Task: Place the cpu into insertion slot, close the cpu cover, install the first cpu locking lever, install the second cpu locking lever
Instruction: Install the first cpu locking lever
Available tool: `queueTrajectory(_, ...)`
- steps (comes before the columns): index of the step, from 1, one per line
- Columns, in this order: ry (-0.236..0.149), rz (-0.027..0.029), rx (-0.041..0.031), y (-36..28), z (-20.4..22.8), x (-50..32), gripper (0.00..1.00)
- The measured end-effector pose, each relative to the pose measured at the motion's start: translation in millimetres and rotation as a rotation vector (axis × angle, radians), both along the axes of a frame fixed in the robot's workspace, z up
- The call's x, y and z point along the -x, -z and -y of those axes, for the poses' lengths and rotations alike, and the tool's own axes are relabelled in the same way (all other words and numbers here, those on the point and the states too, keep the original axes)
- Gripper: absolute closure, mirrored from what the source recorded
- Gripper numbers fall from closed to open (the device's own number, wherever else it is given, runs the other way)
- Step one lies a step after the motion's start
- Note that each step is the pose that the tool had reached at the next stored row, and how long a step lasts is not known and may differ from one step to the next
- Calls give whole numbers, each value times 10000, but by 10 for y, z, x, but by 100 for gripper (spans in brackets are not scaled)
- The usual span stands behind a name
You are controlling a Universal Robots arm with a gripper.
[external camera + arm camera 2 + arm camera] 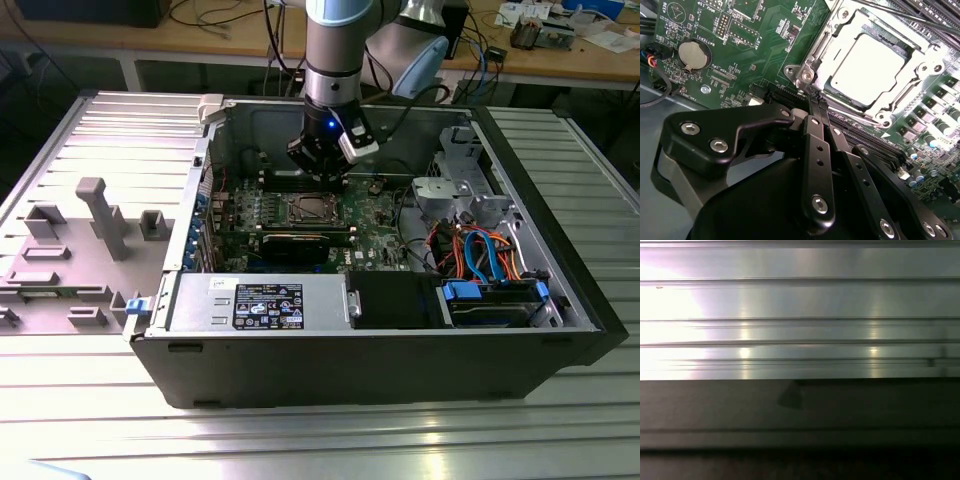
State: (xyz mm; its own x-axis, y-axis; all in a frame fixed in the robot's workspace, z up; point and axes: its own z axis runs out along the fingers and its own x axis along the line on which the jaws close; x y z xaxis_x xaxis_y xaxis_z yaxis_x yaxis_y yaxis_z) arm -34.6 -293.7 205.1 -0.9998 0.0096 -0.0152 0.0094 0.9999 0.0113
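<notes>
Now, gripper (816, 107) closed, fingers pressed together, holding nothing, tips at the corner of the slot (812, 75) | chip (867, 62) seated in slot under the metal cover (840, 42) | in exterior view gripper (318, 170) inside open computer case (400, 370), above motherboard (375, 215)

Three cameras around one open computer case

The exterior view looks down from the front, well back, on the whole case (400, 330). The second wrist view sits close above the insertion slot (867, 70), shared with the exterior view. The first wrist view faces ribbed metal (800, 305) closely.
</notes>
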Motion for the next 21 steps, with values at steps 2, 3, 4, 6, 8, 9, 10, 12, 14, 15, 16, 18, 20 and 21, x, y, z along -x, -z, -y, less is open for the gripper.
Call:
queueTrajectory(2, 0, -1, 4, 4, 0, 0, 89)
queueTrajectory(3, 0, -2, 4, 6, 0, 0, 89)
queueTrajectory(4, 0, -1, 4, 7, 0, 0, 89)
queueTrajectory(6, 0, 0, 1, 11, 0, 0, 89)
queueTrajectory(8, 1, 1, 0, 11, 0, 0, 89)
queueTrajectory(9, 1, 3, -4, 10, 0, 0, 89)
queueTrajectory(10, 1, 3, -5, 9, 0, 0, 89)
queueTrajectory(12, 1, 2, -4, 3, 0, 0, 89)
queueTrajectory(14, 0, 3, -5, -2, 0, 0, 89)
queueTrajectory(15, 0, 3, -5, -3, 0, 0, 89)
queueTrajectory(16, 0, 3, -4, -4, 0, 0, 89)
queueTrajectory(18, 0, 1, -2, -5, 0, 0, 89)
queueTrajectory(20, -1, 1, 17, -5, 1, 0, 89)
queueTrajectory(21, 0, 1, 25, -5, 0, 0, 89)
